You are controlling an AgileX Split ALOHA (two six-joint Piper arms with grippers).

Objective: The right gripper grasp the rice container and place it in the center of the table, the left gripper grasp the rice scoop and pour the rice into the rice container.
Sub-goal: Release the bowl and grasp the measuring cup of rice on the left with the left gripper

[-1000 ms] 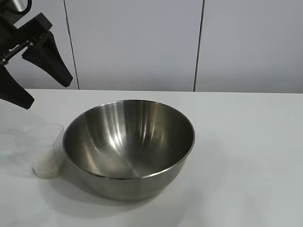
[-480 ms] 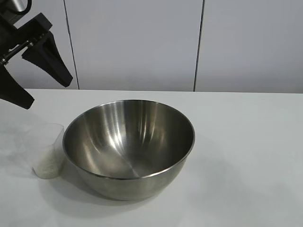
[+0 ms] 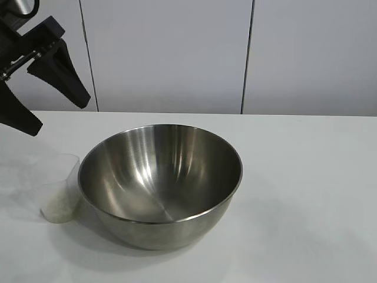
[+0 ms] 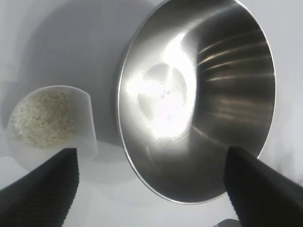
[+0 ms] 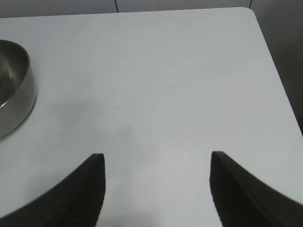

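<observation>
The steel rice container [image 3: 160,184] stands empty near the middle of the white table [image 3: 306,177]; it also shows in the left wrist view [image 4: 199,99] and at the edge of the right wrist view [image 5: 14,90]. The clear rice scoop [image 3: 60,196] stands upright just left of it, touching or nearly touching, with rice [image 4: 42,117] in its bottom. My left gripper [image 3: 59,115] hangs open and empty high above the scoop, at the far left. My right gripper [image 5: 157,156] is open and empty over bare table to the right, out of the exterior view.
A white panelled wall [image 3: 177,53] stands behind the table. The table's rounded far corner and edge [image 5: 265,38] show in the right wrist view.
</observation>
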